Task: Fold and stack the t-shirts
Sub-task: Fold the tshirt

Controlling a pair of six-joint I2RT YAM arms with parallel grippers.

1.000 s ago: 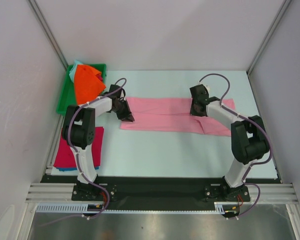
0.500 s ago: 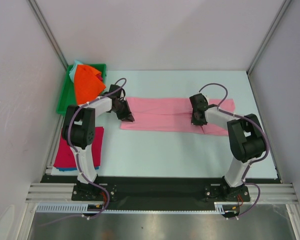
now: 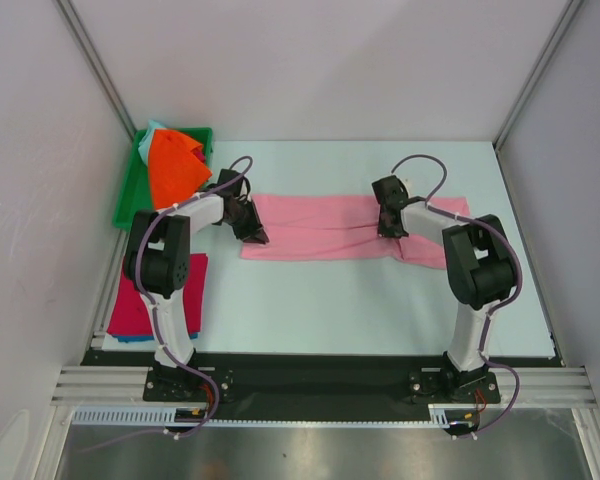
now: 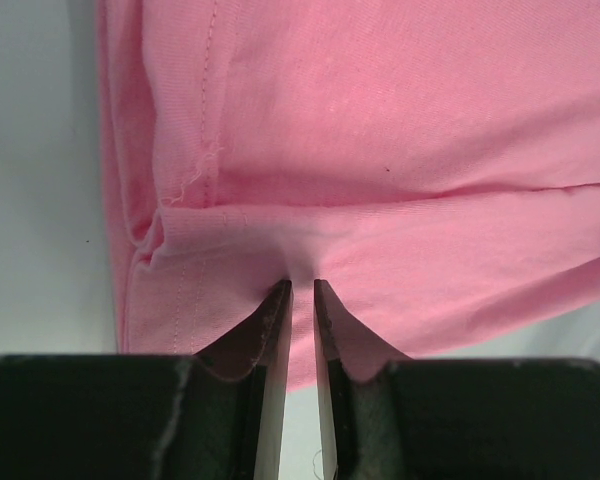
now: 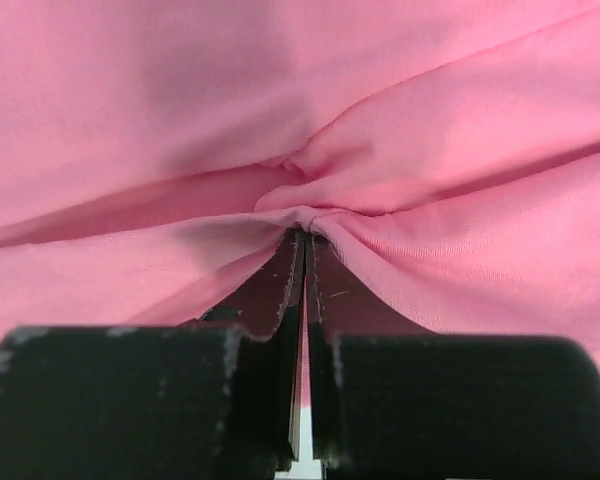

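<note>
the light pink t-shirt (image 3: 320, 228) was found lying on the desk (image 3: 320, 300) as a long, already narrowed band, running from near the left edge towards the right edge and set somewhat closer to the far edge than to the near one. the left claw (image 3: 256, 236) was closed almost fully on the band's left end, at its near corner; in the left wrist view only a thin slit was left between the tips, and the cloth lay flat there. the right claw (image 3: 388, 226) was clamped tight on a gathered ridge of the same shirt, about a third of the way in from its right end, with creases fanning out from the tips.

the step in hand was judged to be the crosswise fold of this band. for it to be done well, both pinches would need to be carried at equal height and pace, so that the layers were not dragged apart. the end should be laid squarely on the opposite end, edges matched, before either grip was released. a loose tail beyond the right claw could be left trailing and might spoil the fold.

the orange t-shirt (image 3: 172, 168) was heaped on the green tray (image 3: 130, 190) at the far left corner. the magenta-red t-shirt (image 3: 145, 300) was lying folded by the left edge, near the near corner.
</note>
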